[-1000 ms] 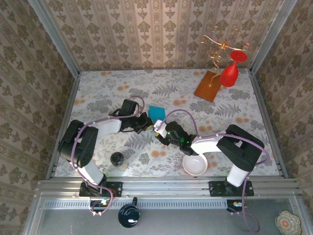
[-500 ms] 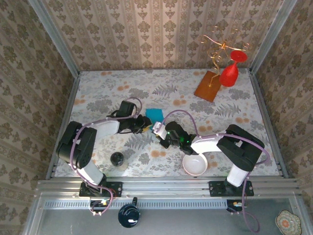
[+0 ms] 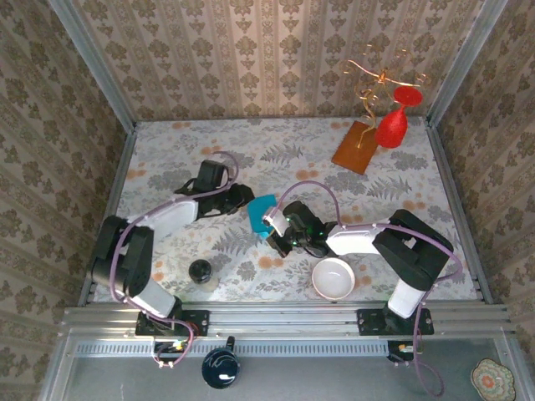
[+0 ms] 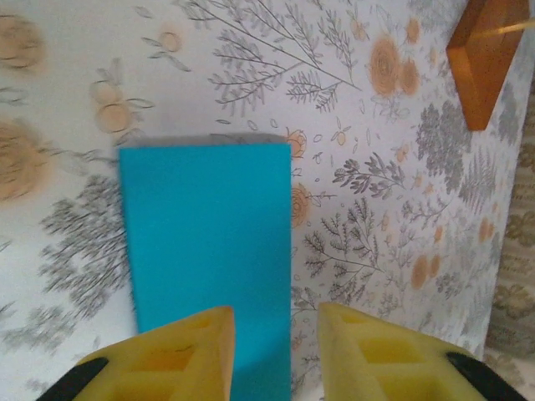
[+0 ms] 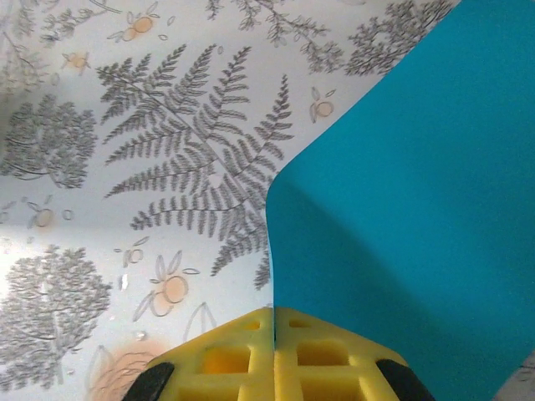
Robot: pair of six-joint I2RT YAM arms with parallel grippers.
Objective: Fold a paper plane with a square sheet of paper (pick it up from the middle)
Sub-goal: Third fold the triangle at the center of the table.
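**A:** What's changed nearest you?

**B:** Just past the bowl [image 3: 333,278], your right gripper [image 5: 274,330] has clamped. Its pads are pressed together on the near edge of the paper [image 5: 418,209]. A second ago it stood spread beside the sheet.

**A:** And the paper itself?

**B:** It lay flat, further out. Now it has come toward you and sits tilted, one side lifted off the table [image 3: 401,192], between your two grippers.

**A:** The left gripper [image 4: 276,324]?

**B:** It has let go. Its fingers are spread, one over the paper and one over bare table, pinching nothing.

**A:** Meaning?

**B:** You've handed off, left to right. The paper reads as a narrow rectangle, so I'd judge an early fold is in and no nose yet. Your left is free to press the next crease. The board [image 3: 354,147] at the back is well apart.
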